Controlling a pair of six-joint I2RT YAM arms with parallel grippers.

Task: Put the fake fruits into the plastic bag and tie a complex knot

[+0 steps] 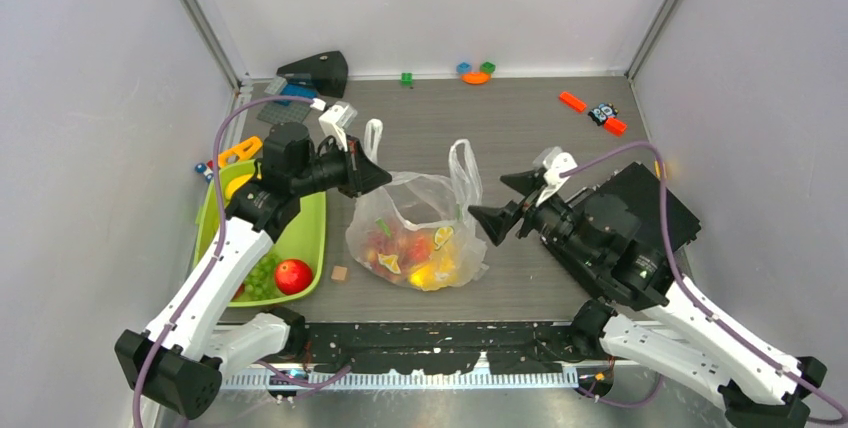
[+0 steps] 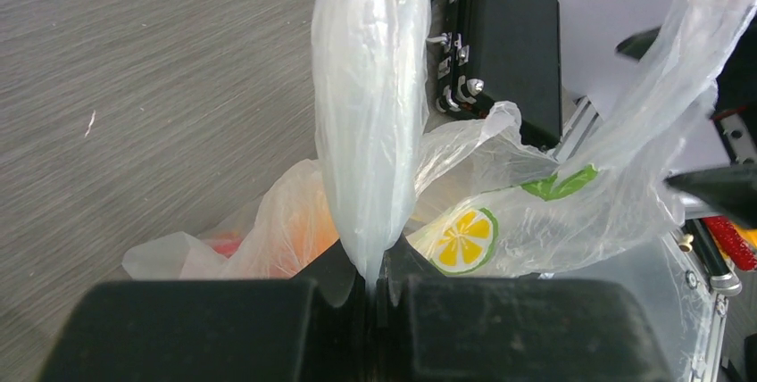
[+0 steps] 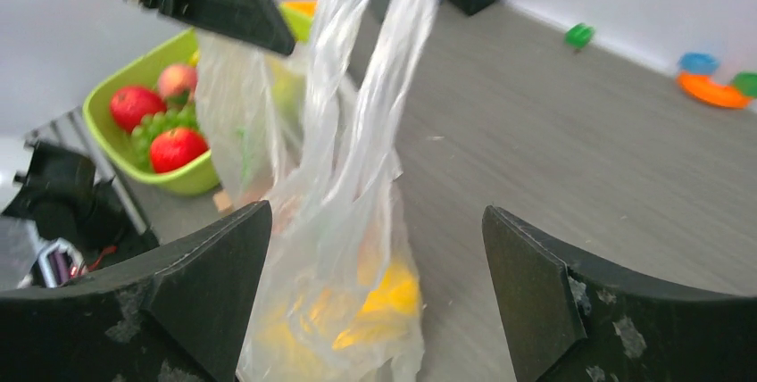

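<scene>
Our left gripper [image 2: 373, 286] pinches one handle loop [image 2: 366, 114] of the plastic bag [image 1: 405, 210]; our right gripper [image 3: 375, 221] stands wide open, just short of the second loop [image 1: 463, 166].

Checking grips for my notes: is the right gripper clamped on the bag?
No: the right gripper stands wide open, and the plastic bag's handle hangs loose before it.

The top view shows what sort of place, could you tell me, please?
Probably a robot-lab test cell: plain grey walls box in a table, two robot arms are bolted to its near edge, and toy bricks lie scattered.
</scene>
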